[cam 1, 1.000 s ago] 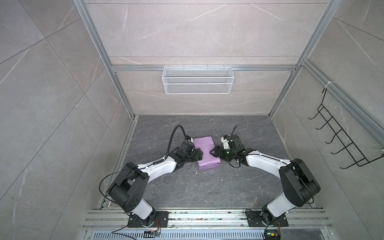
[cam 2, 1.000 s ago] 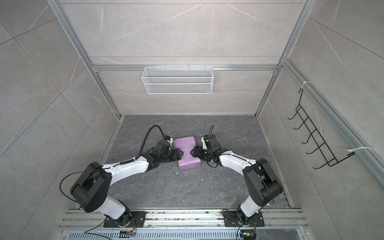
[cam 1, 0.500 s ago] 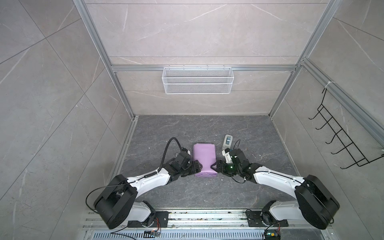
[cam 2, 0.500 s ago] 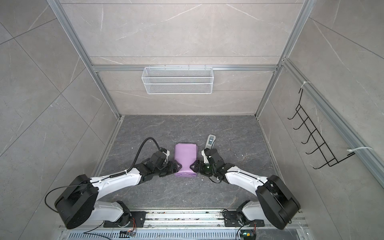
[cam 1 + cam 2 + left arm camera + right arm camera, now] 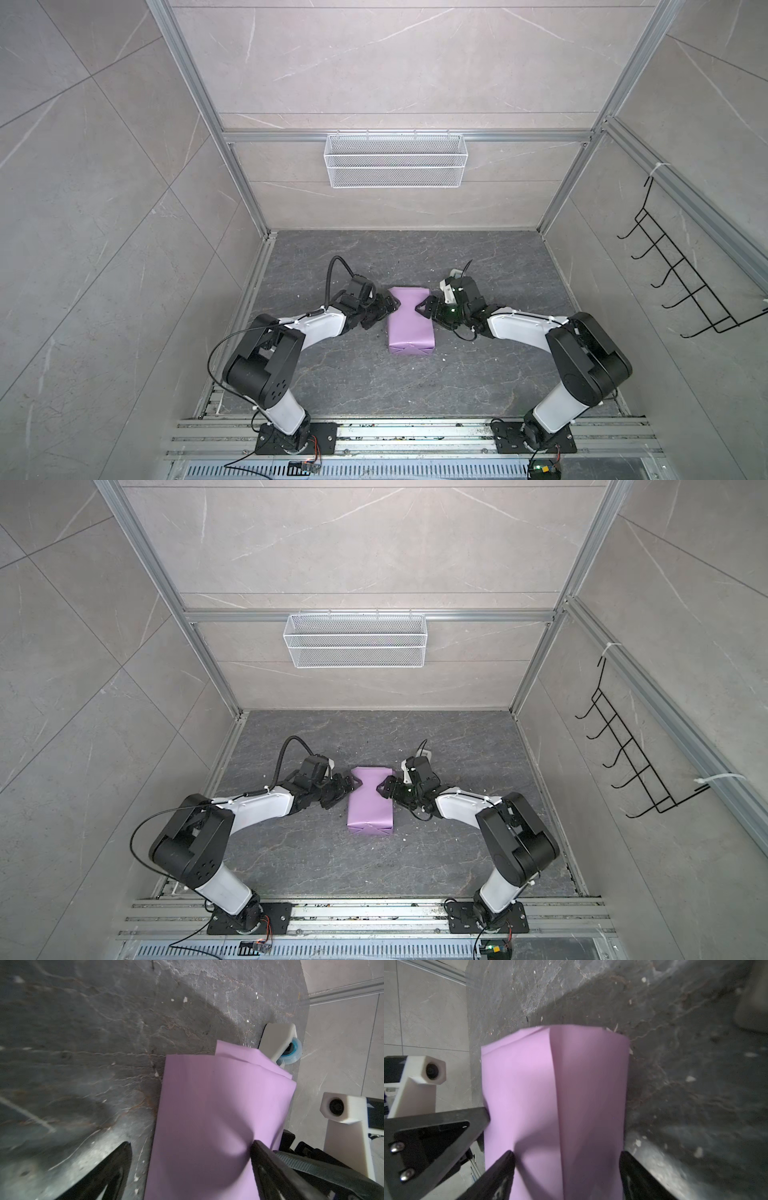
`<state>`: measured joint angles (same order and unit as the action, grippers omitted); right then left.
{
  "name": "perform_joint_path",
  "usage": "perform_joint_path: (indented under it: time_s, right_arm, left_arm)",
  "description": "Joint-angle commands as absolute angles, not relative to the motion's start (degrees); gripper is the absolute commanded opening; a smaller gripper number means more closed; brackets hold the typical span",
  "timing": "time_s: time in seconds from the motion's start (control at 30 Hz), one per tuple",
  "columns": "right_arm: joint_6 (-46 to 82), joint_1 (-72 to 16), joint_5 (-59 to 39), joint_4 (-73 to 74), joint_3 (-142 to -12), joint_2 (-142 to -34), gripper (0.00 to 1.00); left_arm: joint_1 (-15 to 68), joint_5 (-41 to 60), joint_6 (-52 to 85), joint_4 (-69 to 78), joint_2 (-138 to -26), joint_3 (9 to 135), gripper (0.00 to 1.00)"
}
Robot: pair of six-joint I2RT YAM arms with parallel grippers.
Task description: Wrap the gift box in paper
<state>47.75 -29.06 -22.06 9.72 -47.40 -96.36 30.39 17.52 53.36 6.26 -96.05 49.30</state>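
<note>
The paper (image 5: pixel 409 326), lilac side out, is folded round a box-shaped package lying lengthwise mid-floor, seen in both top views (image 5: pixel 371 808). The gift box itself is hidden inside it. My left gripper (image 5: pixel 392 305) is at the package's left side near its far end, jaws wide apart. In the left wrist view the left gripper (image 5: pixel 190 1147) straddles the paper (image 5: pixel 218 1105), one finger over the floor with a gap, the other at the top face. My right gripper (image 5: pixel 423 306) mirrors it on the right side, open; its fingers (image 5: pixel 506 1167) flank the paper (image 5: pixel 554 1084).
A white tape dispenser (image 5: pixel 278 1043) with a blue roll stands just beyond the package's far end, mostly behind my right wrist in a top view (image 5: pixel 454 274). A wire basket (image 5: pixel 394 160) hangs on the back wall, black hooks (image 5: pixel 681 286) on the right wall.
The package turned from skewed to straight and shifted a little toward the front. Both grippers slid toward the front along its sides, then back toward its far end, while their jaws spread wider.
</note>
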Motion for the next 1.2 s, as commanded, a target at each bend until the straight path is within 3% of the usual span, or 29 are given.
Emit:
perform_joint_path:
  time_s: [0.0, 0.57, 1.17]
  right_arm:
    - [49.22, -29.19, -24.52, 13.97, -49.35, -96.78, 0.81]
    - [50.16, -30.08, -24.87, 20.37, -50.94, -88.41, 0.80]
    - [45.82, -34.28, -18.97, 20.80, -40.98, -81.17, 0.74]
  left_arm:
    - [30.67, 23.30, 54.77, 10.38, -96.74, 51.21, 0.89]
    - [30.50, 27.29, 51.80, 6.17, -90.87, 60.60, 0.87]
    - [33.08, 23.32, 48.48, 5.69, -82.25, 50.04, 0.81]
